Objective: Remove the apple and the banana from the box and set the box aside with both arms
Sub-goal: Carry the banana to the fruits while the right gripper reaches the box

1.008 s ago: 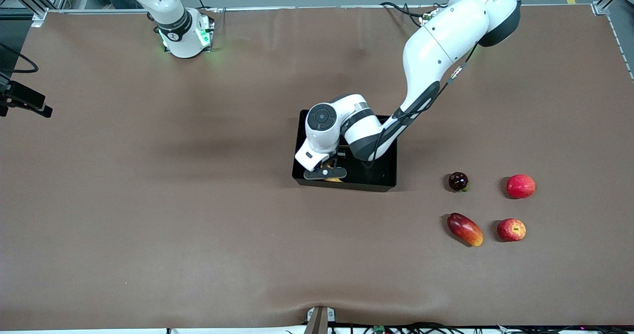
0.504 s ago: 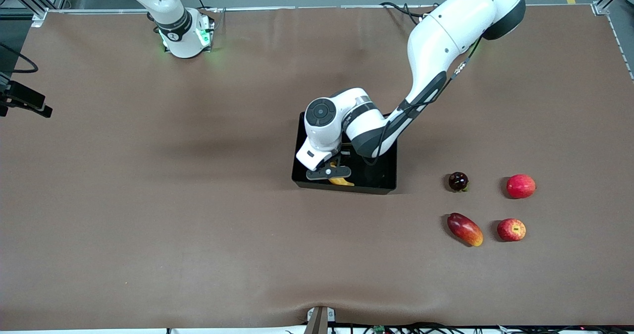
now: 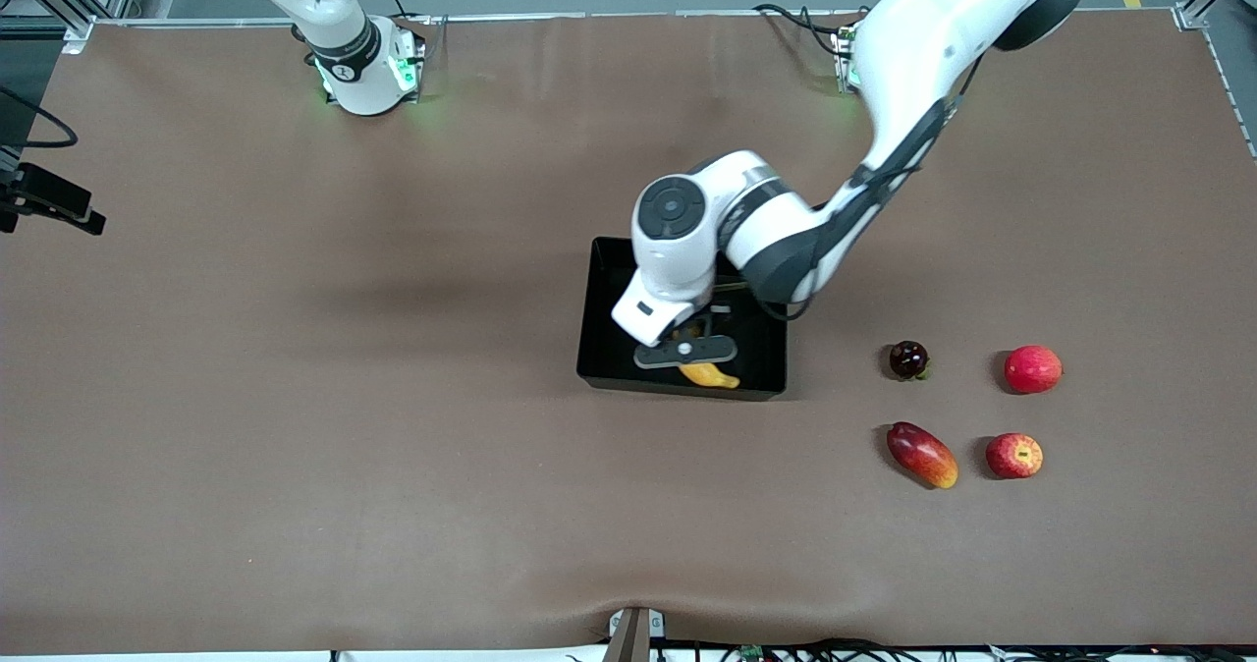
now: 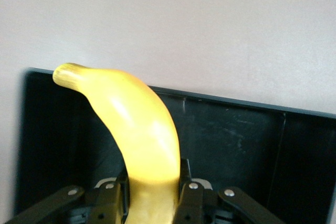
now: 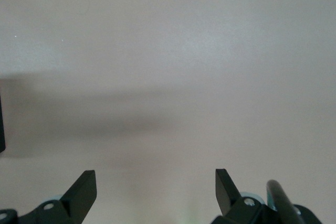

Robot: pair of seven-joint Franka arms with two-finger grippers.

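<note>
My left gripper (image 3: 686, 352) is shut on the yellow banana (image 3: 710, 375) and holds it low over the black bin (image 3: 594, 348), near the wall closest to the front camera. In the left wrist view the banana (image 4: 142, 129) sticks out from between the fingers of the gripper (image 4: 153, 184), over the bin floor (image 4: 236, 135). The small red apple with the yellowish patch (image 3: 1013, 455) lies on the table toward the left arm's end. My right gripper (image 5: 156, 184) is open and empty over bare table; it is at the left edge of the front view.
A pinkish-red round fruit (image 3: 1032, 368), a dark round fruit (image 3: 908, 358) and a red-and-yellow mango (image 3: 921, 455) lie beside the apple. The right arm (image 3: 344, 43) waits by its base. A brown mat covers the table.
My left gripper has moved across the bin toward the left arm's end, still holding the banana. More of the banana now shows. The right arm has not moved.
</note>
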